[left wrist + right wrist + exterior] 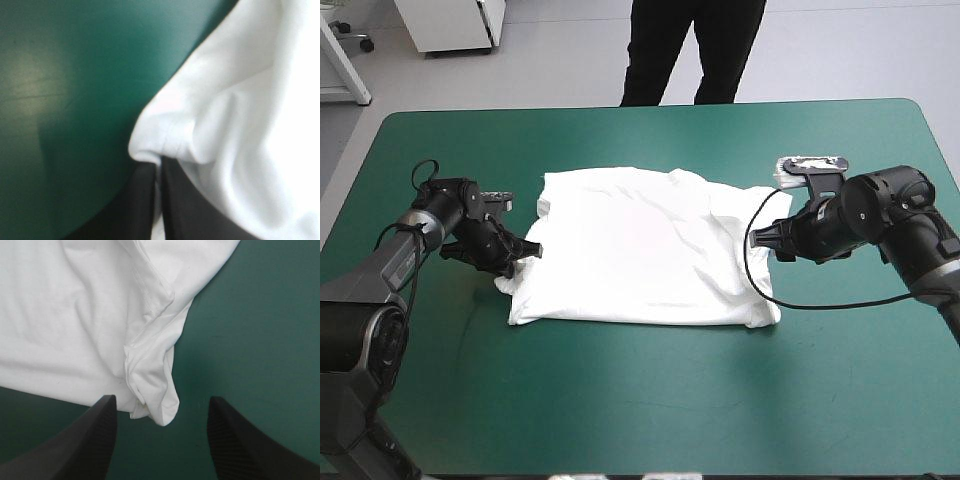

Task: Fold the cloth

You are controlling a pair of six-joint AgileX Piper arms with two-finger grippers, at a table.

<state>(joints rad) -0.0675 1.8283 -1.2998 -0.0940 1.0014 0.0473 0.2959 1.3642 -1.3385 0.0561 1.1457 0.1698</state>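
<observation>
Teal-green cover spans the table, and the T-shirt lies spread flat at its middle, a little toward the far edge. Its long axis runs left to right, straight from one arm to the other. Each arm comes in from its own side, the left gripper down at the T-shirt's left edge and the right one hanging well above the right edge, so the left is clearly closer.

The left gripper is at the left edge. In its wrist view the black fingers are pressed almost together, with a thin fold of white between them and the cloth rising from the pinch.

The right gripper is spread wide, gripping nothing. A bunched flap of the right edge hangs out onto the cover and points into the gap between the fingers, its tip well below the fingertips and about midway between the two fingers.

The next move is likely the left gripper carrying the left edge inward. The right gripper would have to come well down to the flap for a pinch to match the left.
</observation>
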